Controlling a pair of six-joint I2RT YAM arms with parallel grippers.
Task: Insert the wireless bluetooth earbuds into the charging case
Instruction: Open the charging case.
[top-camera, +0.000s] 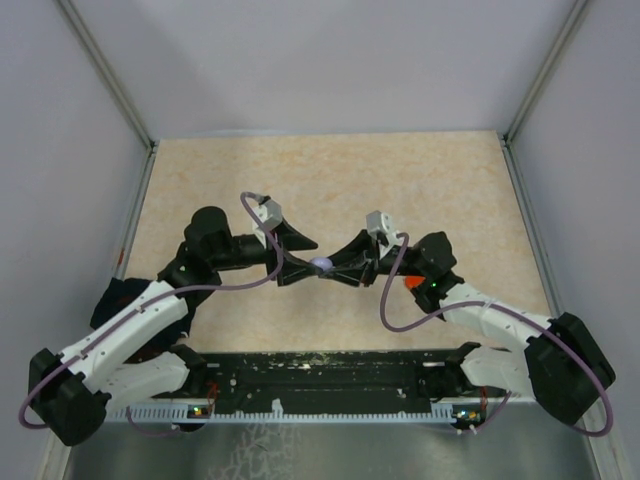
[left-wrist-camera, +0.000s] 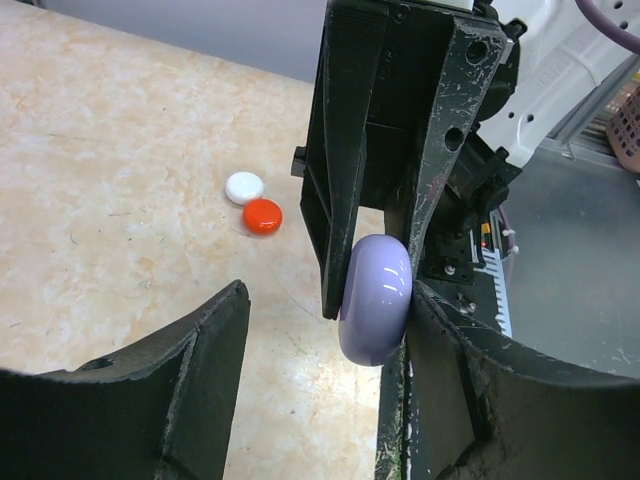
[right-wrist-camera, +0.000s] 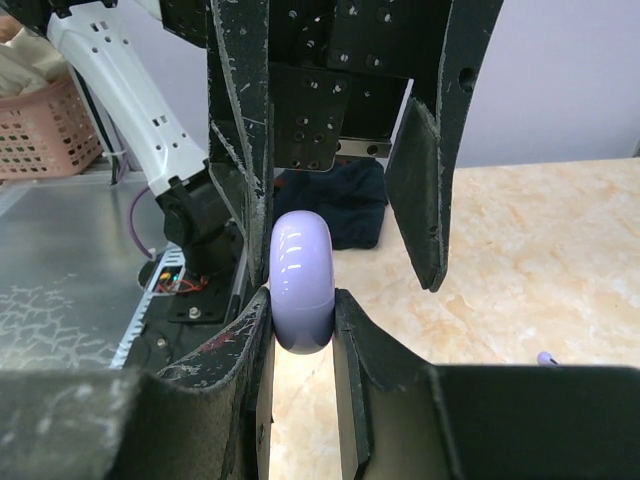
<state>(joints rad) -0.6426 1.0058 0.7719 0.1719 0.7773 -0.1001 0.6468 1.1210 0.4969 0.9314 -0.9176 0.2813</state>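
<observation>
the right gripper (right-wrist-camera: 300, 305) pinched the lilac case (right-wrist-camera: 301, 270) between the arms, the left gripper (left-wrist-camera: 328, 300) gaped empty around it, an earbud (right-wrist-camera: 545, 357) lay on the table farther out; an off-centre pry could twist the case loose.

White arm links (top-camera: 130, 338), black joints (top-camera: 215, 235), purple cables (top-camera: 384, 298); scuffed black tool fingers (left-wrist-camera: 440, 130), screw holes (right-wrist-camera: 310, 125).

No legible text, label, brand, number or sign in any view. Shell of lilac case (right-wrist-camera: 302, 270) between fingers (right-wrist-camera: 215, 360): plain. White disc (left-wrist-camera: 244, 187), red disc (left-wrist-camera: 263, 215) beyond fingers: unmarked.
</observation>
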